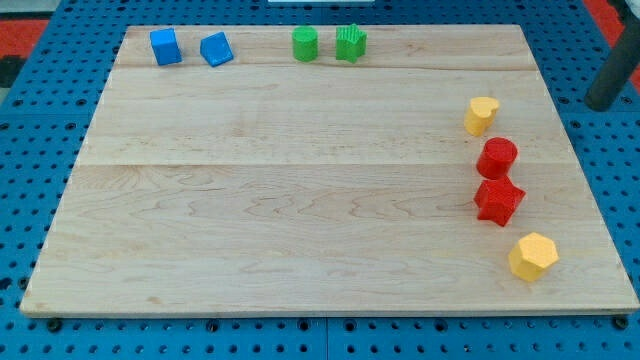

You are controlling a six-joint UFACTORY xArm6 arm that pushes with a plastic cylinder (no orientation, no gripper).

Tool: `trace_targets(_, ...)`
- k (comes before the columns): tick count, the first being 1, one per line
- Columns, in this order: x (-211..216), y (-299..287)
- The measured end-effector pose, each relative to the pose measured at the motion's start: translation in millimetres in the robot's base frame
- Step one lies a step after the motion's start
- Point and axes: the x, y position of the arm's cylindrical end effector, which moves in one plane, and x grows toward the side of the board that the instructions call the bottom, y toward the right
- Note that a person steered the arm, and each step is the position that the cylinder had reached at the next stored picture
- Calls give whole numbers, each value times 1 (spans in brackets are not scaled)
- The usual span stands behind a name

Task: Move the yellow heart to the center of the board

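Observation:
The yellow heart [481, 115] lies near the right edge of the wooden board [300, 200], in its upper half. My tip [601, 106] is off the board, over the blue pegboard at the view's right, to the right of the heart and a little above it. It touches no block.
Below the heart stand a red cylinder [496, 158], a red star [498, 201] and a yellow hexagon [533, 257]. Along the board's top edge are a blue cube [165, 46], a blue triangle [216, 49], a green cylinder [305, 44] and a green star [350, 43].

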Motion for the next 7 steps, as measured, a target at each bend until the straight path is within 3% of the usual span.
trace_targets(2, -7, -187)
trace_targets(3, -10, -250)
trace_targets(4, -15, -181)
trace_targets(5, 9, -179)
trace_targets(6, 19, -279)
trace_targets(7, 19, -320)
